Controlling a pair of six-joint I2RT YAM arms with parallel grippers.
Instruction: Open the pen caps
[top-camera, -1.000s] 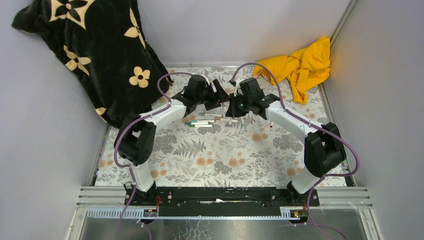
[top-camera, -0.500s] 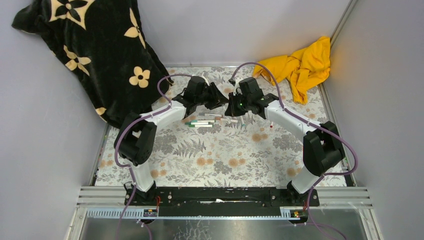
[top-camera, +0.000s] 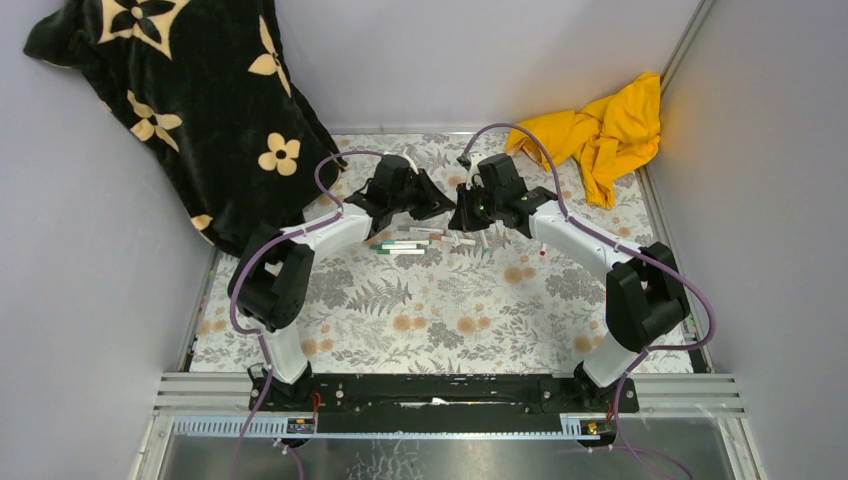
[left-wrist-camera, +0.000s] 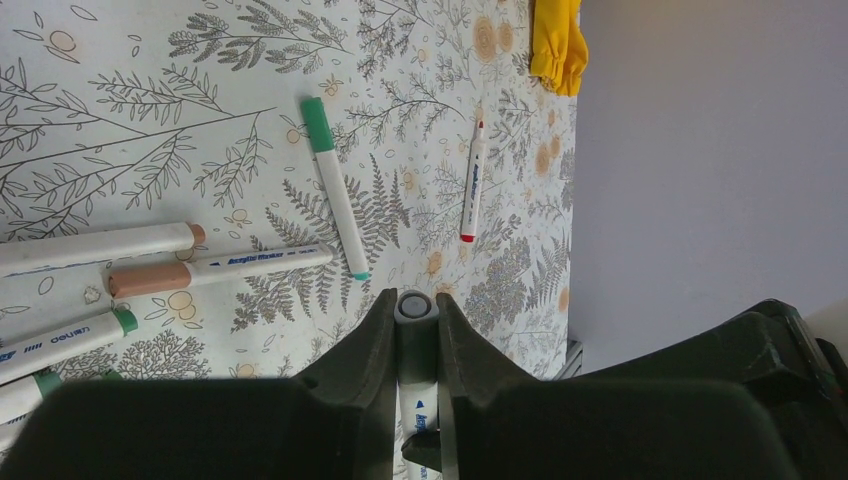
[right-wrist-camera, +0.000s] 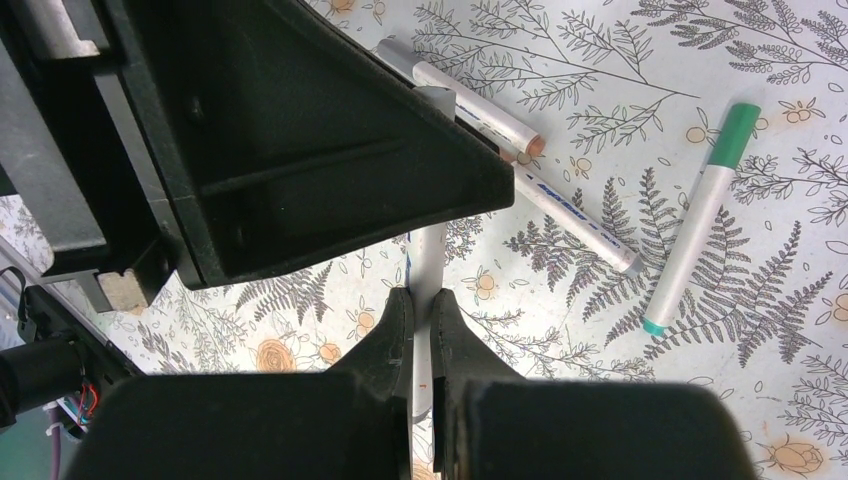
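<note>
Grey cap (left-wrist-camera: 415, 303) of the held pen (right-wrist-camera: 427, 255) sits pinched betw. the fingers of the left gripper (left-wrist-camera: 414, 318), seen end-on in the left wrist view. The jaws are narrow and touch it on both sides. Only the cap's round end and a strip of white barrel below it show; the rest is hidden by the fingers.

Right gripper (right-wrist-camera: 421, 303) is clamped tight on the same pen's white barrel. In its view the barrel runs toward 12 o'clock and goes behind the left gripper's black body, w/ a grey stub just showing past it. Whether the cap is seated or parted from the barrel can't be told, as the joint is covered. In the top view the two grippers meet nose to nose, and the pen betw. them is too small and blocked to make out.

Loose pens lie on the floral table (top-camera: 450, 310). In the left wrist view:
- A pen w/ a green cap (left-wrist-camera: 318, 125) is at 11 o'clock of the grey cap.
- A red-tipped pen (left-wrist-camera: 472, 175) is at 1 o'clock, apart.
- A pen w/ a brown cap (left-wrist-camera: 150, 278) is at 9 o'clock.
- A green-ended pen (left-wrist-camera: 125, 320) is below that, and more white barrels are cut off by the left frame edge.

In the top view a yellow cloth (top-camera: 600, 130) lies at 2 o'clock of the grippers, and a black flowered blanket (top-camera: 200, 100) at 10 o'clock.
</note>
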